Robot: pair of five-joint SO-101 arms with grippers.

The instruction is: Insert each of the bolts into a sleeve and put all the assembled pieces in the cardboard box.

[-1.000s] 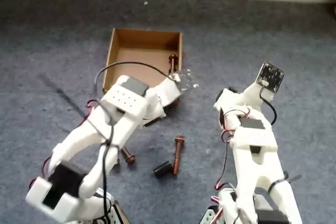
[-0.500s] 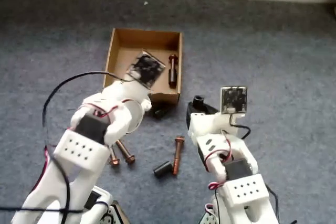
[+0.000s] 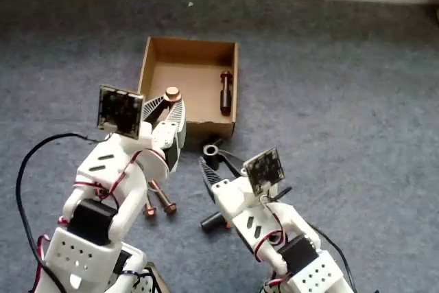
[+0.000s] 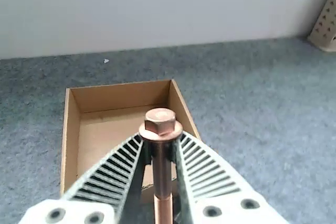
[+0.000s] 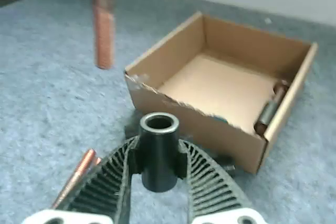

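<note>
Nearest the arm bases, on the grey carpeted desk (image 3: pixel 357 87): one loose sleeve (image 3: pixel 212 221), black, on its side, just beside the right arm's body. To its left, two loose bolts (image 3: pixel 164 198), copper-coloured, lying flat and close together beside the left arm.

Next outward: right claw (image 5: pixel 158 144), clenched on a black held sleeve (image 5: pixel 157 169). Sleeve upright, bore facing up, gripped at mid-height between both ribbed fingers. Position: just in front of the box's near wall, toward its right corner, not touching the cardboard.

Slightly farther and to the left: left claw (image 4: pixel 160 139), clenched on a copper bolt (image 4: pixel 163 177). Bolt upright, hex head on top, shank pinched between the fingers just under the flange. Seen from the right wrist, lower end hanging free in the air, beside the box's near left corner. Bolt and held sleeve well apart.

Farthest: cardboard box (image 3: pixel 192 51), open-topped, resting on the desk. Inside, against the right wall: one assembled piece (image 3: pixel 226 92), bolt seated in a dark sleeve, lying flat.
</note>
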